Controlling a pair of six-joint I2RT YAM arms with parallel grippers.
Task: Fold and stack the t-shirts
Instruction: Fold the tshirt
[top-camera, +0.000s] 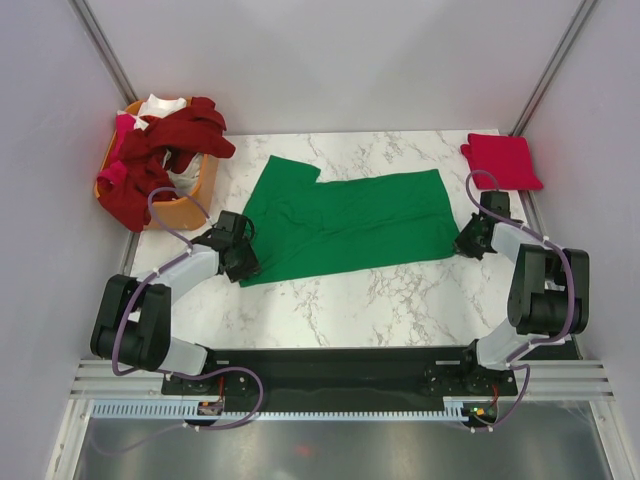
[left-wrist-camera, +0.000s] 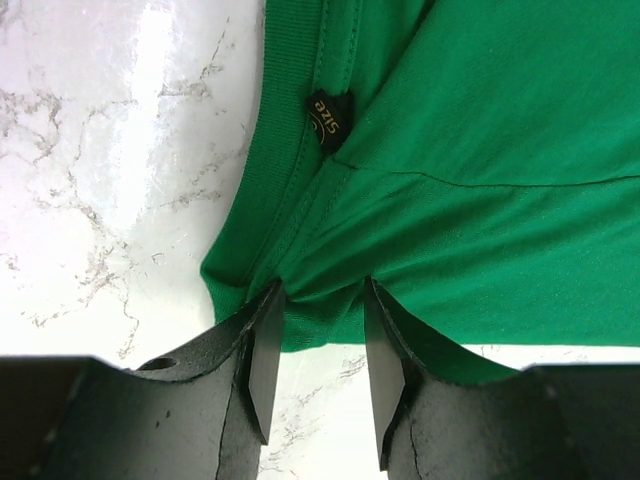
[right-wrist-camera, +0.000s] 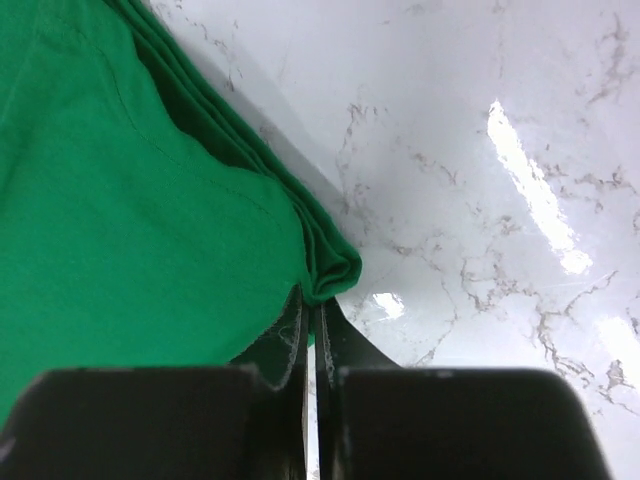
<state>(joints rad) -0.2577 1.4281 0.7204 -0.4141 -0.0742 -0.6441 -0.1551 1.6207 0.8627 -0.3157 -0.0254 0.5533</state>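
A bright green t-shirt (top-camera: 350, 220) lies partly folded across the middle of the marble table. My left gripper (top-camera: 243, 262) is at its near-left corner by the collar. In the left wrist view the jaws (left-wrist-camera: 322, 295) stand apart, straddling the green hem (left-wrist-camera: 480, 150) near the black size label (left-wrist-camera: 328, 115). My right gripper (top-camera: 465, 245) is at the shirt's right edge. In the right wrist view it (right-wrist-camera: 312, 310) is shut on the folded green corner (right-wrist-camera: 130, 220). A bright red folded t-shirt (top-camera: 500, 160) lies at the back right.
An orange basket (top-camera: 190, 195) at the back left holds dark red (top-camera: 160, 150), white and pink shirts heaped over its rim. Grey walls with metal posts close in the table at the sides and back.
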